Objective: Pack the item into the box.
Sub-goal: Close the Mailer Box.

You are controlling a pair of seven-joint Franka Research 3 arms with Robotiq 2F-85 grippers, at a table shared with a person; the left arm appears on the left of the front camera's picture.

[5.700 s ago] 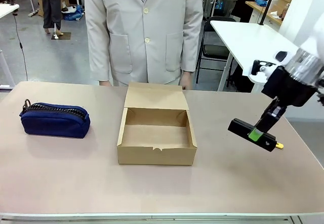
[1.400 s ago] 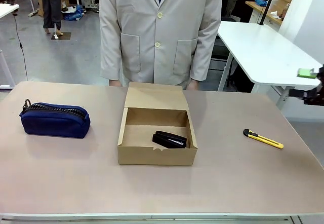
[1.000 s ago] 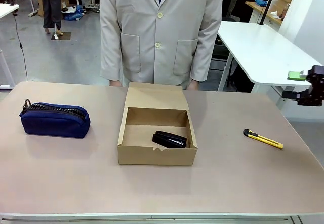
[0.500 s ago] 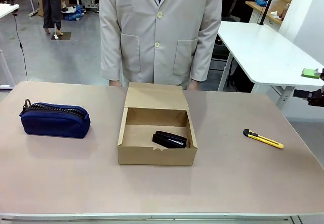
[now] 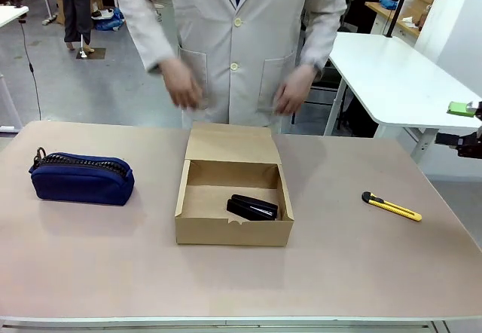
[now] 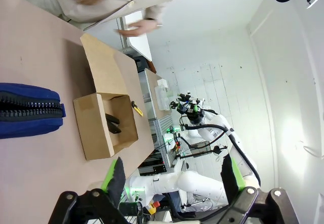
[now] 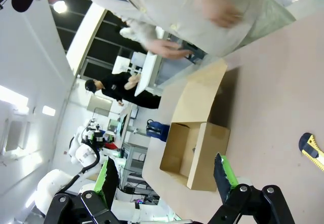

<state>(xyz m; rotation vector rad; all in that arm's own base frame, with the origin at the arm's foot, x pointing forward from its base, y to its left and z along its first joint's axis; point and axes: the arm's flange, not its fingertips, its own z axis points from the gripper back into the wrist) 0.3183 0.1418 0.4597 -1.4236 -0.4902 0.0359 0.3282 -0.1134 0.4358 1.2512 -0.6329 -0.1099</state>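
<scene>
The black stapler, the item (image 5: pixel 252 208), lies inside the open brown cardboard box (image 5: pixel 233 231) at mid-table, near its front right corner; the lid flap stands up at the back. The left wrist view shows the item (image 6: pixel 113 123) dark in the box (image 6: pixel 96 127), beyond my open left gripper (image 6: pixel 172 178). My right gripper (image 5: pixel 468 126) hangs at the far right edge, well above the table and away from the box. In its own view the right gripper (image 7: pixel 164 178) stands open and empty, with the box (image 7: pixel 202 148) beyond it. The person's two hands (image 5: pixel 181 84) are raised above the box's far side.
A navy zippered pouch (image 5: pixel 81 177) rests at the table's left. A yellow-and-black utility knife (image 5: pixel 391 206) lies to the right of the box. A white side table (image 5: pixel 384 65) stands behind at the right. The person stands at the far edge.
The person's hands have lifted from their sides and now hover, blurred, above the box's far side. My right gripper has moved well to the right and up, and turned. The stapler and box stay put.
</scene>
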